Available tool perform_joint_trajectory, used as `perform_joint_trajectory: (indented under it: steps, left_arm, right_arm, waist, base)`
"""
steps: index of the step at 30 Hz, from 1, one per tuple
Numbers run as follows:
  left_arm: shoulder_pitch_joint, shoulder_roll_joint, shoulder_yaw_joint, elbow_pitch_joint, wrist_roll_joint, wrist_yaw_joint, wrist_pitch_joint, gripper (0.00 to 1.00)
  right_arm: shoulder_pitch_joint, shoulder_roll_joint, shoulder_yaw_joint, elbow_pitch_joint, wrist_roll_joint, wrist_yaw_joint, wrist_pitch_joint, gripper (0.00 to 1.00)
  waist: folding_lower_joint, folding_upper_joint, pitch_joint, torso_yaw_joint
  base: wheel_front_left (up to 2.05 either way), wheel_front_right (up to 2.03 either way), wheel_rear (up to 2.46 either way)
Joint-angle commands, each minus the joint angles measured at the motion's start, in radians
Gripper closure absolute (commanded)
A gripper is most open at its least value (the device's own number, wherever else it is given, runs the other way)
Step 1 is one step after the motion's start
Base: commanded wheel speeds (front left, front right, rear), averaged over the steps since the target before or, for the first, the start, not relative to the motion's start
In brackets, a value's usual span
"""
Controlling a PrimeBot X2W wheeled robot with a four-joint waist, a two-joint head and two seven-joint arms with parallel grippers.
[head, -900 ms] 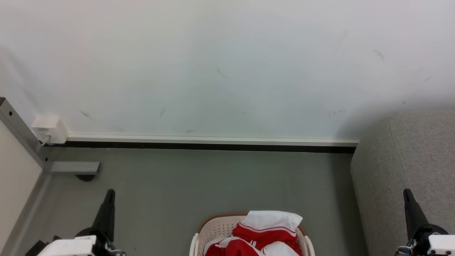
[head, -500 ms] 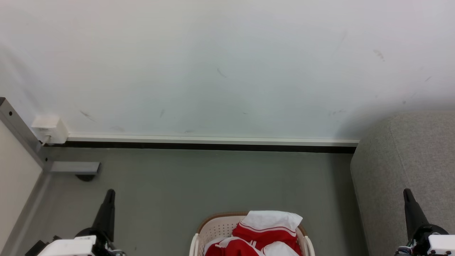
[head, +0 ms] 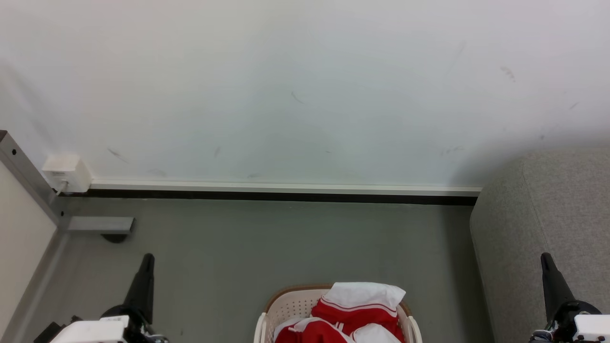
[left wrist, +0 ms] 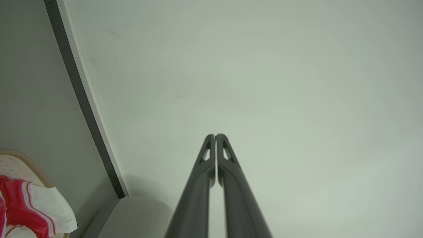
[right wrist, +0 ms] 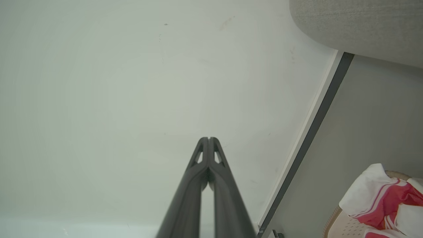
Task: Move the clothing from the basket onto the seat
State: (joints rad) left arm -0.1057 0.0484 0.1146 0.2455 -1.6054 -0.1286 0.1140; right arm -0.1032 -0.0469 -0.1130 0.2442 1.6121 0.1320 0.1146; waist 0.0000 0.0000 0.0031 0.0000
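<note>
**Clothing heaped in the basket, both tools closed and apart from it**

The basket [head: 286,307] stands on the grey floor [head: 267,238] at the bottom middle of the head view, cut off by the lower edge. The clothing [head: 355,312] lies in it: red folds with white stripe trim, and a white piece on top that rises above the brown rim and hangs over the far right side. The perforated cream wall shows bare on the basket's left inner side.

The seat [head: 548,214] stands to the robot's right, its rounded grey end near the basket, with a strip of floor between them. Its far end meets the wall [head: 305,95].

The left tool [left wrist: 215,136] has its two dark fingers pressed together at the tips, gripping nothing. The right tool [right wrist: 209,138] is the same, with its fingers together and nothing held. In the head view each sits low at its own side, pointing towards the wall, the left well apart from the basket and the right in front of the seat.

Open floor runs from the basket to the skirting board [head: 286,188]. At the left, a metal frame [head: 24,176] and a small white box [head: 66,172] bound that room.
</note>
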Motion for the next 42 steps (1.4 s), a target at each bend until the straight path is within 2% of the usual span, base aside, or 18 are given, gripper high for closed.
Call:
perform_joint_trajectory:
  steps: [1,11,12,19,24,42]
  left_arm:
    - [-0.007,0.002,0.002,-0.002,-0.014,-0.005,0.003,1.0]
    - [-0.007,0.002,0.002,-0.002,-0.014,-0.005,0.003,1.0]
    - [0.001,0.0,0.0,0.002,0.001,0.0,0.0,0.0]
    - [0.026,-0.008,-0.018,0.039,0.006,0.003,-0.012,0.0]
    - [0.02,-0.008,-0.04,0.05,0.036,0.003,-0.038,0.0]
    - [0.016,-0.004,-0.102,0.038,0.291,0.035,-0.119,0.0]
  right_arm:
    - [-0.014,-0.007,-0.001,0.003,0.002,-0.003,0.002,1.0]
    - [-0.014,-0.007,-0.001,0.003,0.002,-0.003,0.002,1.0]
    - [0.001,0.001,0.0,0.001,0.0,0.0,0.0,0.0]
    - [0.032,0.013,0.009,0.03,-0.007,0.0,-0.012,0.0]
    - [0.038,0.004,0.027,0.023,-0.053,0.0,-0.038,0.0]
    - [0.059,-0.007,0.064,-0.03,-0.436,0.0,-0.12,0.0]
  waist:
    - [0.0,0.0,0.0,0.0]
    - [0.0,0.0,0.0,0.0]
    - [0.0,0.0,0.0,0.0]
    - [0.0,0.0,0.0,0.001]
    - [0.0,0.0,0.001,0.002]
    - [0.0,0.0,0.001,0.007]
  base:
    - [0.0,0.0,0.0]
    - [0.0,0.0,0.0]
    - [0.0,0.0,0.0]
    - [0.0,0.0,0.0]
    - [0.0,0.0,0.0]
    - [0.0,0.0,0.0]
